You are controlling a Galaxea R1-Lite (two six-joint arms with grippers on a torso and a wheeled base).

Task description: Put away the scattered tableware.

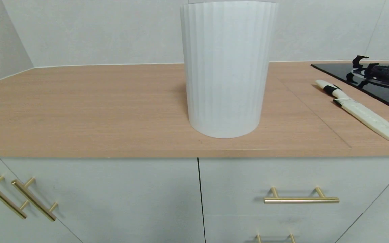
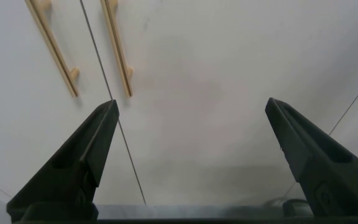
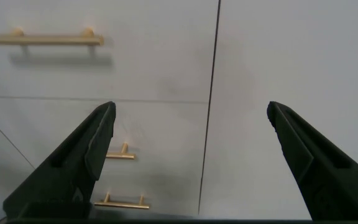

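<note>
- A tall white ribbed container [image 1: 226,67] stood upright on the wooden counter [image 1: 79,108]. It was at the centre of the head view, close to the counter's front edge, and the frame cut off its top.
- A knife [image 1: 360,111] with a cream blade and a cream-and-black grip lay flat on the counter at the right of the frame, well apart from the container. Its grip was farther back and its tip pointed toward the lower right.
- The knife lay just beside a black hob [image 1: 336,72] in the upper right of the frame and did not touch its edge. A black grate [image 1: 383,72] sat on the hob.
- Pale cabinet fronts [image 1: 113,195] ran below the counter. Two slanted brass door handles [image 1: 34,199] were at the lower left and a level drawer handle [image 1: 301,199] at the lower right.
- The left gripper [image 2: 191,102] had its dark fingers spread wide with nothing between them. It faced a pale cabinet face bearing twin handles [image 2: 118,46].
- The right gripper [image 3: 191,106] was also spread wide and held nothing. It faced pale fronts with a bar handle [image 3: 42,40] and a dark vertical seam [image 3: 210,106].
- A pale tiled wall [image 1: 96,33] rose behind the counter.
</note>
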